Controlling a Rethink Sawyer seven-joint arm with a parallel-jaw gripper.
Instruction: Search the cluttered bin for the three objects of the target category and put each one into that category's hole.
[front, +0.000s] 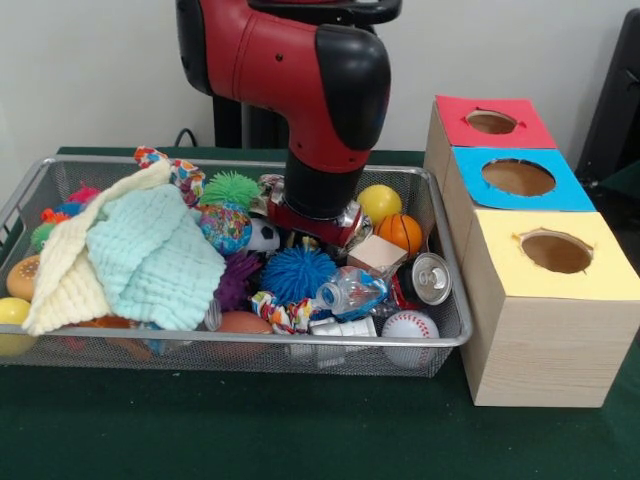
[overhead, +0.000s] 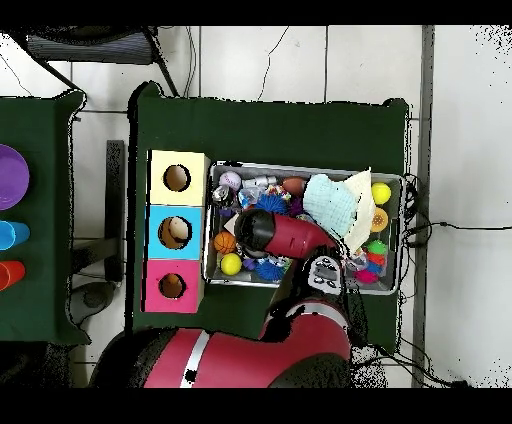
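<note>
Arm: red and black robot arm (front: 320, 110) reaches into the silver wire mesh bin (front: 440, 300), frame centre.
Jaws: hidden among clutter; grip cannot be told.
Balls: small orange basketball (front: 400, 232) and yellow ball (front: 379, 202) just right of the wrist.
Holes: wooden box with red, blue, yellow tops (front: 530, 290), right.

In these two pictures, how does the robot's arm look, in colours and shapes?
The arm has thick, rounded segments with glossy red shells and black joint covers. The overhead view shows a white stripe across its red base. The end effector is hidden behind the arm's last black segment.

No legible text or labels.
</note>
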